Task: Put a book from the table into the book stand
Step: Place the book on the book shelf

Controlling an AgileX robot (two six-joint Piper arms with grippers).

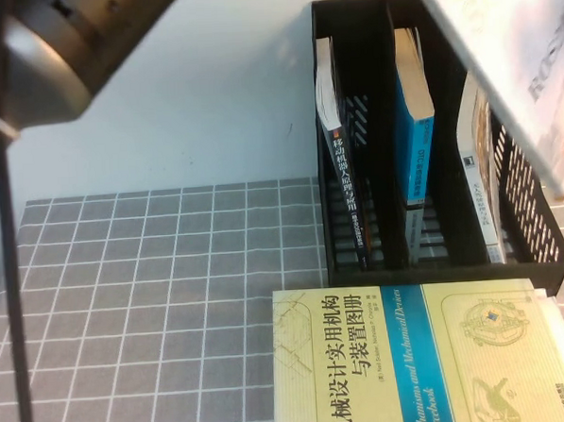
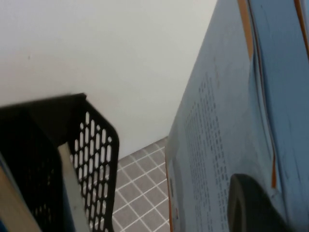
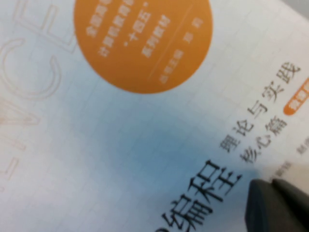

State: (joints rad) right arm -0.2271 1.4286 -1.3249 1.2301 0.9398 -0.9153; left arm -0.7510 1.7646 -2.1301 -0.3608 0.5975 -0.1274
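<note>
white book (image 1: pixel 531 84) with orange circle is lifted, tilted over the black book stand's (image 1: pixel 539 245) rightmost slot. left gripper (image 2: pixel 256 205) and right gripper (image 3: pixel 275 205) each have a dark finger against its cover; jaw state cannot be told. green book (image 1: pixel 413 355) lies on the checked cloth (image 1: pixel 154 303) below.

A grey checked tabletop (image 1: pixel 154 303) carries a black book stand (image 1: pixel 540 254) at upper right and a pale green book (image 1: pixel 413 355) at lower right.
</note>
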